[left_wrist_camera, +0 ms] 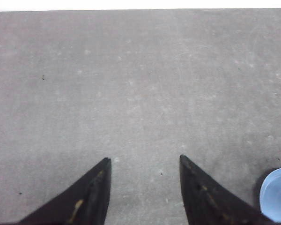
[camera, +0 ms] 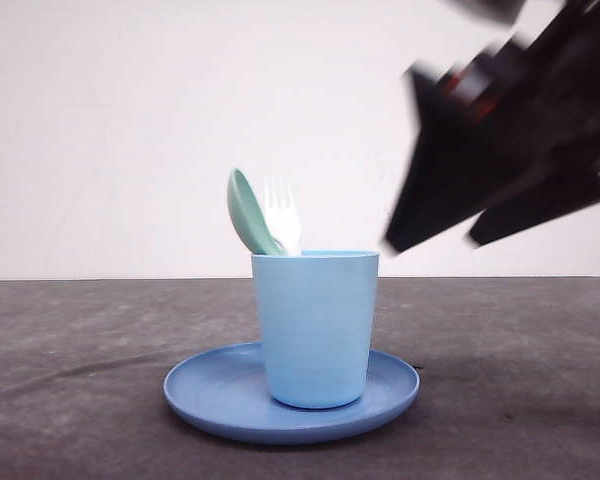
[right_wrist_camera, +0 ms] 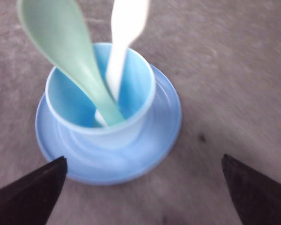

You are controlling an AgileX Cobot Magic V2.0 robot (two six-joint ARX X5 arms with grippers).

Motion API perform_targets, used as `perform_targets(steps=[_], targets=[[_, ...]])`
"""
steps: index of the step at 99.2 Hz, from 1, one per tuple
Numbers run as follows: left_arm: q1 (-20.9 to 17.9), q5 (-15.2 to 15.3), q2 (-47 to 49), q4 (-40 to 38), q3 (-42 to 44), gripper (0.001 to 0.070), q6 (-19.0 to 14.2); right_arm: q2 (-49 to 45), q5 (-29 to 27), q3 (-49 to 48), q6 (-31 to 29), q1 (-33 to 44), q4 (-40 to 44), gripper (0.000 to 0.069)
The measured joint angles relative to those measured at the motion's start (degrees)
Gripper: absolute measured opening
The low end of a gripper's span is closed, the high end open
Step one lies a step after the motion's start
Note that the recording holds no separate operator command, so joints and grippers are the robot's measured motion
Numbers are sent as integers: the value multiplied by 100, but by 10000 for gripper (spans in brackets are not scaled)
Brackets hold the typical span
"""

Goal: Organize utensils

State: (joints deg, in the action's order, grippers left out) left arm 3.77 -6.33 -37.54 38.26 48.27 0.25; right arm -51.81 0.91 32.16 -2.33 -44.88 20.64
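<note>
Already we find both utensils standing in the light blue cup, which sits on the round blue plate near the middle of the grey table: the mint-green spoon and the white fork lean side by side against the cup's far-left rim, handles down inside, heads up and tilted a little to the left. Our right gripper hangs above and to the right of the cup, its two dark fingers spread wide with nothing between them, and from its wrist view the cup and plate lie just ahead and slightly to one side. It is blurred in the front view, so we judge it to be in motion. Our left gripper is likewise open and empty, over bare table with the cup's rim just beside it. The right arm looks nearer the utensils' heads; we judge the task essentially done.
</note>
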Motion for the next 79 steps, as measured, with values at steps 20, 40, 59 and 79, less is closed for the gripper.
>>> perform_targets(steps=[20, 40, 59, 79], targets=[[0, 0, 2, -7, 0, 274, 0, 1021, -1058, 472, -111, 378, 933, 666], [0, 0, 0, -11, 0, 273, 0, 1582, -1508, 916, -243, 1040, 1235, 666], [0, 0, 2, 46, 0, 273, 0, 1593, -1078, 1141, -413, 1910, 1886, 666], [0, 0, 2, 219, 0, 273, 0, 1464, -44, 1141, -610, 2837, 2413, 666]])
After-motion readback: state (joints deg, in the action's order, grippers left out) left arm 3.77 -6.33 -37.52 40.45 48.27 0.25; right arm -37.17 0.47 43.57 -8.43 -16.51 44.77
